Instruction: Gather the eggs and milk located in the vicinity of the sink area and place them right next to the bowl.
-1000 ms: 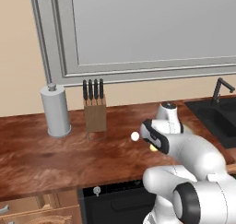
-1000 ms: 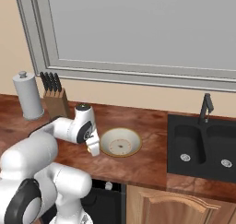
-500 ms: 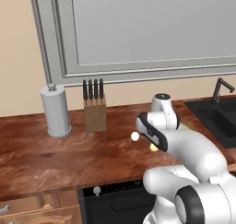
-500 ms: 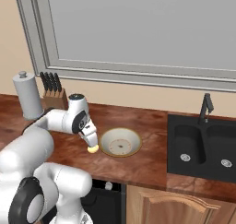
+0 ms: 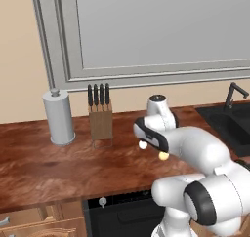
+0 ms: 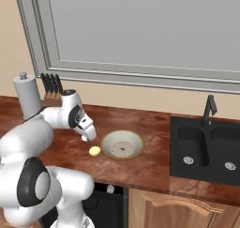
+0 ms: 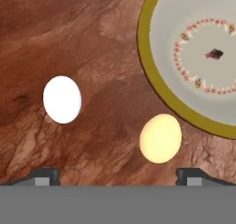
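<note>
Hovering above the wooden counter [image 7: 69, 29], the gripper [image 7: 117, 174] has its jaws spread wide and grips nothing. The tan egg [image 7: 160, 138] lies just beside the bowl [image 7: 156, 87], at 7 o'clock of its rim; the white egg [image 7: 62, 99] lies near, at 9 o'clock of the tan one. Both eggs appear delivered. Judged remaining: the milk, presumably nearer the sink [image 6: 206, 147].

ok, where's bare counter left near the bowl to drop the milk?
Crowded on the bowl's left: yellowish egg lies by the rim, white egg a little further out, open pincer over them. Free patches: the strip between bowl and sink, and the wide stretch between the eggs and the knife block.
</note>
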